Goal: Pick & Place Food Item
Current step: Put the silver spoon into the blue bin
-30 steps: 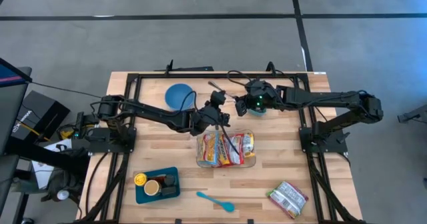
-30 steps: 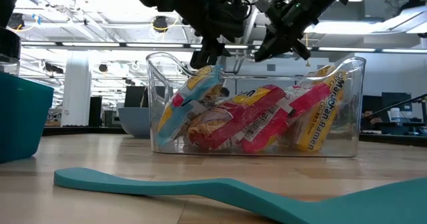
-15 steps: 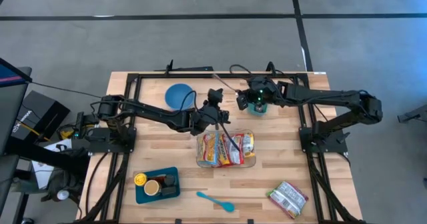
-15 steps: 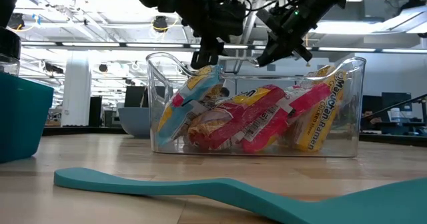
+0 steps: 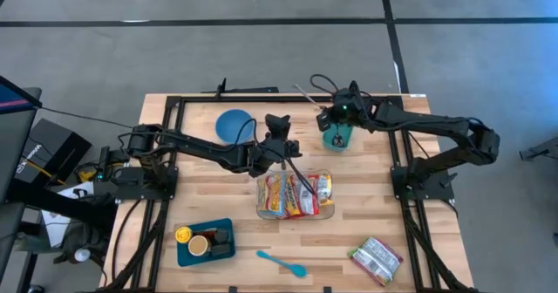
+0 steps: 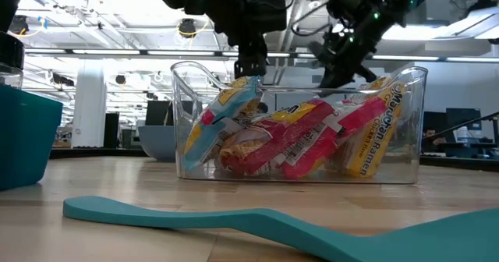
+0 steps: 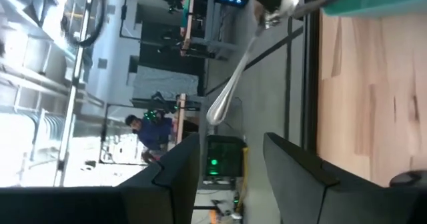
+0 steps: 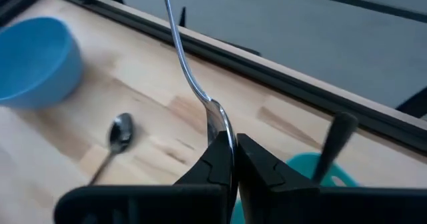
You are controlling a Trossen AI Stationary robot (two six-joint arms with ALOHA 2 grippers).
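Right gripper [image 8: 232,159], upper centre-right of the high view, is clamped on a thin metal utensil [image 8: 190,84]. Its handle arcs away from the jaws, and the working end is seen edge-on at the jaws. The gripper hangs just above the teal cup [image 5: 338,137] near the far edge of the surface [image 5: 366,214]. A dark utensil handle [image 8: 335,139] already stands in that cup.

Left gripper [image 5: 278,134] hovers at centre frame in the high view, just beyond the clear bin [image 5: 296,196], with its jaws partly apart and nothing between them. A loose spoon [image 8: 118,132] lies on the wood near the blue bowl [image 5: 234,125].

Food items: ramen packets [image 6: 300,141] are piled in the clear bin. One more packet [image 5: 377,259] sits at lower right of the high view, well apart from the rest.

Risks, as judged:
- The pinch sits on the smooth working end, so the utensil could pivot or slip if the arm swings.
- Lowered off-line, it could strike the cup rim or the handle inside and tip the light cup.
- The two grippers are near each other, so crossing paths could mean a clash.
- The left gripper dropping toward the bin could catch its wall or crumple a packet.
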